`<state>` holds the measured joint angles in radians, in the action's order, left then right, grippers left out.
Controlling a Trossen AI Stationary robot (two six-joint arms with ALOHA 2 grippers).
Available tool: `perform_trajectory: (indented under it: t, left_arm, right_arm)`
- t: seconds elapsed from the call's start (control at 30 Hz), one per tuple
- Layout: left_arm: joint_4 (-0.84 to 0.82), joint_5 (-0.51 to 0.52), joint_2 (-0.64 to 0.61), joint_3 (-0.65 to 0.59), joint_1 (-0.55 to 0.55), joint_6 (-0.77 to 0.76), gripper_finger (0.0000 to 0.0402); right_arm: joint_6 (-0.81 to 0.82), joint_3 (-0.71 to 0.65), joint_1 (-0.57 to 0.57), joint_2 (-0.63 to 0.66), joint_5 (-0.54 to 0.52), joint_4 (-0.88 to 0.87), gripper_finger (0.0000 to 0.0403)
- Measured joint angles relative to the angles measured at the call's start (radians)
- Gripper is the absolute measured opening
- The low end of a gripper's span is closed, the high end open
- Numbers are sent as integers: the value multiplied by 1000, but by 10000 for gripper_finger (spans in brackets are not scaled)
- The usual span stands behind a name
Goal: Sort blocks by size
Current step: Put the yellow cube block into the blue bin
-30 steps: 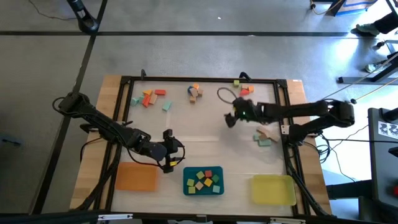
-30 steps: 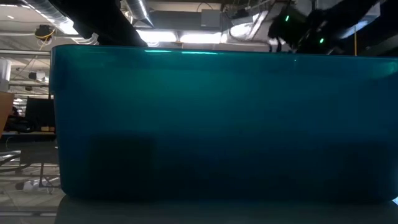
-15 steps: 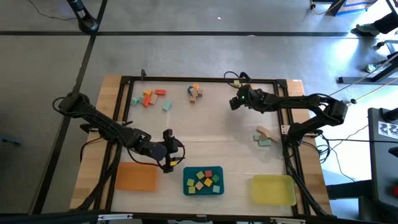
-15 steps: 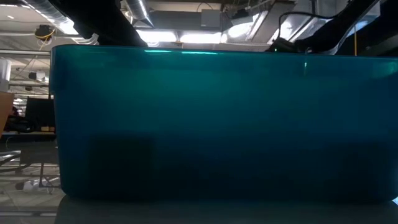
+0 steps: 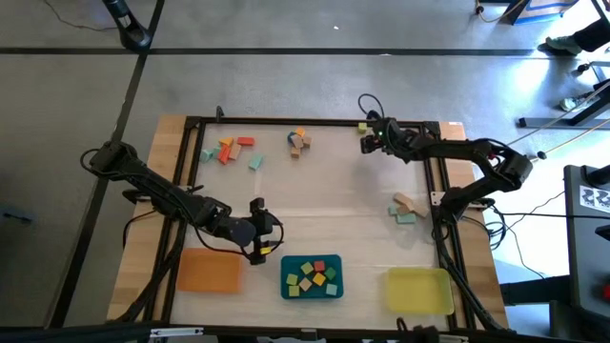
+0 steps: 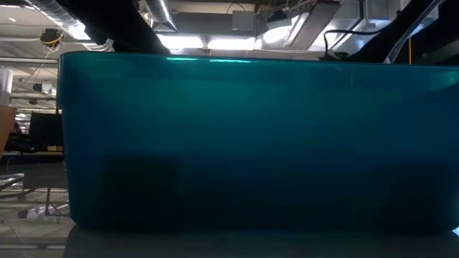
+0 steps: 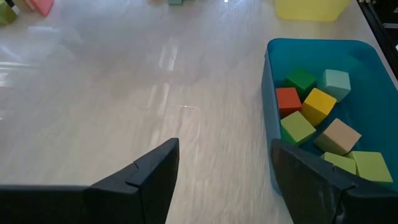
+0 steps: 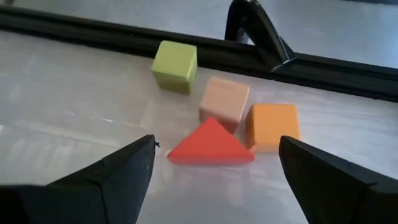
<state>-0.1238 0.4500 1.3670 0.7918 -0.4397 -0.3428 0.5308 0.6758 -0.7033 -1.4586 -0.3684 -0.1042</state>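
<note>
Blocks, small wooden ones in mixed colours, lie in several groups on the pale table (image 5: 315, 191): an orange and mint cluster (image 5: 229, 150) at upper left of the high view, a tan, orange and blue cluster (image 5: 299, 141) at top centre, a tan and mint cluster (image 5: 406, 209) at centre right, and a batch of cubes (image 5: 313, 276) in the teal plastic tray (image 5: 286, 288) at bottom centre. Right gripper (image 5: 366, 139) sits at top centre-right, jaws spread wide and empty, over four pieces: lime green cube (image 8: 175, 65), tan cube (image 8: 224, 99), orange cube (image 8: 272, 126), red triangular block (image 8: 211, 145) touching the tan cube. Left gripper (image 5: 259, 229) waits lower centre-left, fingers apart, nothing held, just beside the teal tray. Flat orange tray (image 5: 208, 271) at bottom left, yellow tray (image 5: 417, 290) at bottom right. Low view is filled by the teal tray wall (image 6: 244, 143).
</note>
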Motion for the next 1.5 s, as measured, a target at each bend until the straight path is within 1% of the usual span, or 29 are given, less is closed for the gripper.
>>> perform_trajectory:
  t: [0.13, 0.3, 0.47, 0.7, 0.9, 1.03, 1.23, 1.3, 1.5]
  left_arm:
    - [0, 0, 0, 0, 0, 0, 237]
    - [0, 0, 0, 0, 0, 2, 237]
    - [0, 0, 0, 0, 0, 2, 237]
    - [0, 0, 0, 0, 0, 2, 237]
    - [0, 0, 0, 0, 0, 2, 237]
    - [0, 0, 0, 0, 0, -2, 237]
    - [0, 0, 0, 0, 0, -2, 237]
    - [0, 0, 0, 0, 0, -2, 237]
    - [0, 0, 0, 0, 0, -2, 237]
  right_arm:
    - [0, 0, -26, 0, 23, 23, 340]
    - [0, 0, -33, -2, 36, 79, 340]
    - [14, 1, -33, -48, 32, 122, 340]
    - [13, 2, -32, -145, -27, 172, 340]
    - [-5, 3, -31, -152, -39, 158, 340]
    - [-16, 4, -30, -138, -39, 94, 340]
    - [-16, 4, -29, -92, -38, -55, 340]
    - [-15, 3, -27, -69, -19, -108, 340]
    - [-11, -1, 38, -10, 1, -243, 340]
